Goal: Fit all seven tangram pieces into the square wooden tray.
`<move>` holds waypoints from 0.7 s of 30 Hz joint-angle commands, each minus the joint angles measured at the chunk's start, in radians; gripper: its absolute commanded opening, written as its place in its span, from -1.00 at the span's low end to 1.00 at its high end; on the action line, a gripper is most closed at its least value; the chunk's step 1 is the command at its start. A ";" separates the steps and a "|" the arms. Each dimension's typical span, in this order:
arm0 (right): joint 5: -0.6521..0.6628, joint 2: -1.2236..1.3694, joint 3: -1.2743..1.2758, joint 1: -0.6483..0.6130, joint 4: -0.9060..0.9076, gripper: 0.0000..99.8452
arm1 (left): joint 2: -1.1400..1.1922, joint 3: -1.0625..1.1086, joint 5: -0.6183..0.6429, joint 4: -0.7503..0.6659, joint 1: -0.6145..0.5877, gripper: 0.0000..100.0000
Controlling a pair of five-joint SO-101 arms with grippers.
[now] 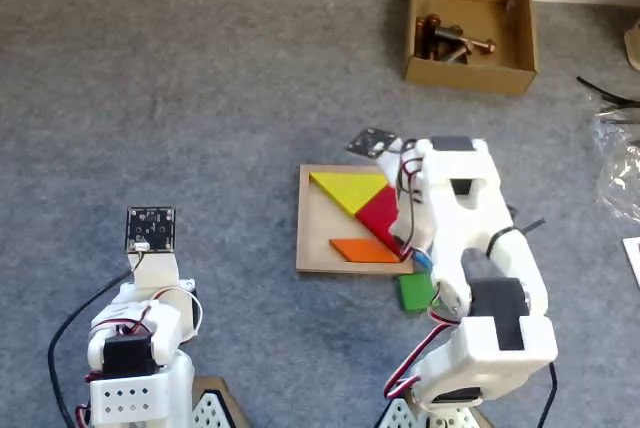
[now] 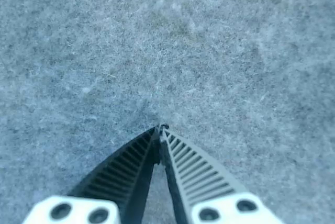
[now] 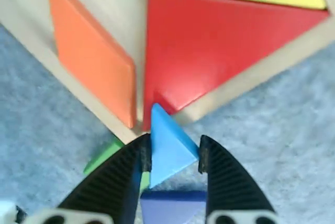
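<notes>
My right arm bends forward over the near right corner of the square wooden tray (image 1: 318, 228). My right hand (image 3: 175, 143) is clamped on the blue triangle (image 3: 166, 161), whose tip points at that corner between the orange piece (image 3: 91, 51) and the red triangle (image 3: 209, 41). The yellow piece (image 1: 350, 191) also lies in the tray. A green piece (image 1: 415, 291) lies outside, just beside the corner. My left hand (image 2: 159, 132) is pressed together and points down at the grey bench (image 2: 157, 35), well apart from the tray.
</notes>
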 commanded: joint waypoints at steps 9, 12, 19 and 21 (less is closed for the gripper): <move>-0.025 -0.065 -0.203 -0.030 0.160 -0.81 | 0.007 0.021 0.002 0.008 -0.008 -0.99; -0.029 -0.065 -0.208 -0.065 0.179 -0.81 | 0.007 0.021 0.002 0.008 -0.008 -0.99; -0.032 -0.067 -0.209 -0.143 0.180 -0.81 | 0.007 0.021 0.002 0.008 -0.008 -0.99; -0.032 -0.067 -0.209 -0.153 0.180 -0.81 | 0.007 0.021 0.002 0.008 -0.008 -0.99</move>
